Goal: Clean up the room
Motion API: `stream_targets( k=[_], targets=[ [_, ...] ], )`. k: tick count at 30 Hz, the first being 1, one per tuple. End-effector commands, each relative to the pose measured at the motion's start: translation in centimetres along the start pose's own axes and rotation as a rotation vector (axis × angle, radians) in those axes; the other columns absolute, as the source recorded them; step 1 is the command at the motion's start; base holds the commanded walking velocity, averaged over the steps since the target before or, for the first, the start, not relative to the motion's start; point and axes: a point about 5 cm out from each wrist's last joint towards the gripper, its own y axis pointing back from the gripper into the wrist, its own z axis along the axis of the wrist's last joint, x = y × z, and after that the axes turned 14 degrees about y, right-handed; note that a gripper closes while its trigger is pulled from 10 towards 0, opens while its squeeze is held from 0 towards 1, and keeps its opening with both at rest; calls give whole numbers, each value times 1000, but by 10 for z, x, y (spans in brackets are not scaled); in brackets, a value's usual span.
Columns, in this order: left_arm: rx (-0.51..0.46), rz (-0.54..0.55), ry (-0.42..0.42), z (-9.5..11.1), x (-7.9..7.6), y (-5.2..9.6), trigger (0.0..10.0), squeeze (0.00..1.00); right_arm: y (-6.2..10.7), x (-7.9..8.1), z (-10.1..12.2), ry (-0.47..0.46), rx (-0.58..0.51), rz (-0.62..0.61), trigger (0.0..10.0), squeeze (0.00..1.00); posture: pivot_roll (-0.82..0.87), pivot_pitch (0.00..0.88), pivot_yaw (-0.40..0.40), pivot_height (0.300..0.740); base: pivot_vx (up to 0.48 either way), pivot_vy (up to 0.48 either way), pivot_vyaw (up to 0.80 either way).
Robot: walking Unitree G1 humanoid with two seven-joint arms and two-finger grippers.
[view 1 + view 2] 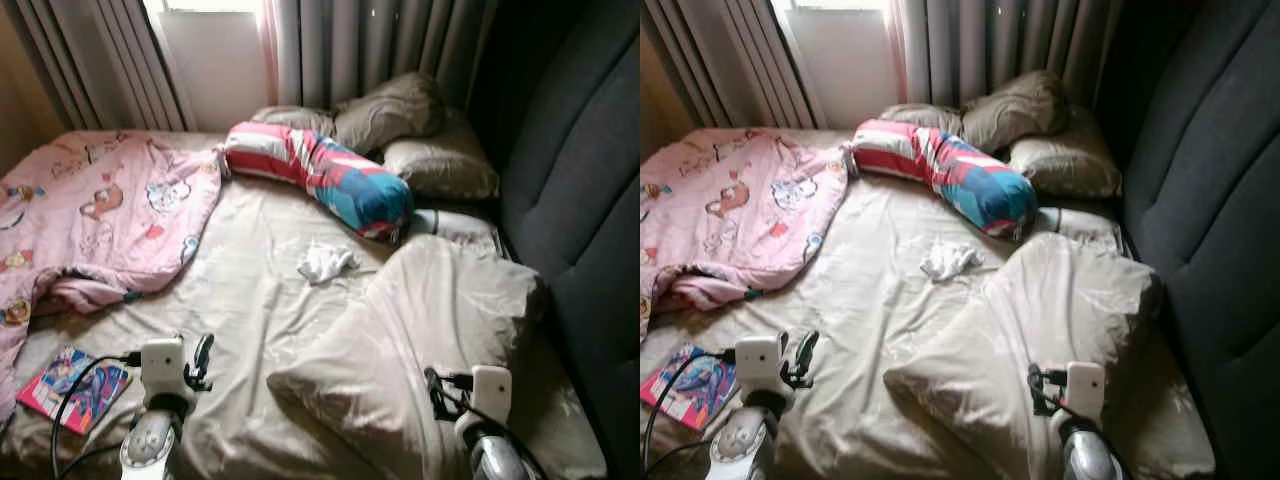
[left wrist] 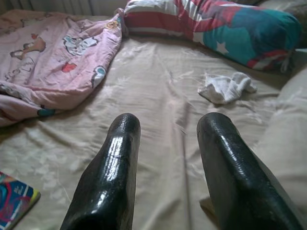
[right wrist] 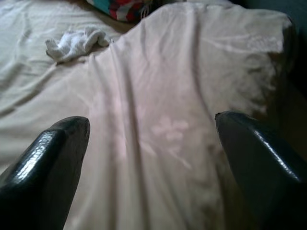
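Observation:
A beige-sheeted bed (image 1: 250,300) lies before me. A crumpled white cloth (image 1: 327,262) rests mid-bed, also in the left wrist view (image 2: 225,87) and right wrist view (image 3: 74,43). A large beige pillow (image 1: 420,330) lies at the near right. A striped red, white and blue bolster (image 1: 320,175) lies across the head end. A pink cartoon blanket (image 1: 100,215) is heaped at the left. A colourful book (image 1: 75,388) sits at the near left corner. My left gripper (image 1: 200,362) hovers open over the sheet. My right gripper (image 1: 435,392) is open over the big pillow.
Two brownish pillows (image 1: 400,115) and a beige one (image 1: 440,165) are stacked at the head. A dark padded headboard (image 1: 580,200) runs along the right. Grey curtains (image 1: 380,45) and a bright window (image 1: 215,50) stand behind the bed.

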Motion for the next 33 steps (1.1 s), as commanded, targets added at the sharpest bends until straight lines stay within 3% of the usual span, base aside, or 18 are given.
stream_targets(
  k=[1,11,21,33],
  targets=[
    [8,12,5,-2,2,5,10000,0,3,1,-5,5,14,3,10000,0,-31,160,-20,653,0,0,0],
    [29,-18,12,-5,-7,3,10000,0,-1,3,11,-2,-86,7,10000,0,-63,175,-13,653,0,0,0],
    [28,-27,-12,3,-2,0,10000,0,4,11,2,-1,-45,55,10000,0,-65,147,8,653,0,0,0],
    [41,-46,-5,1,-8,1,10000,0,0,7,9,-4,-53,-4,10000,0,-75,168,8,629,0,0,0]
  ],
)
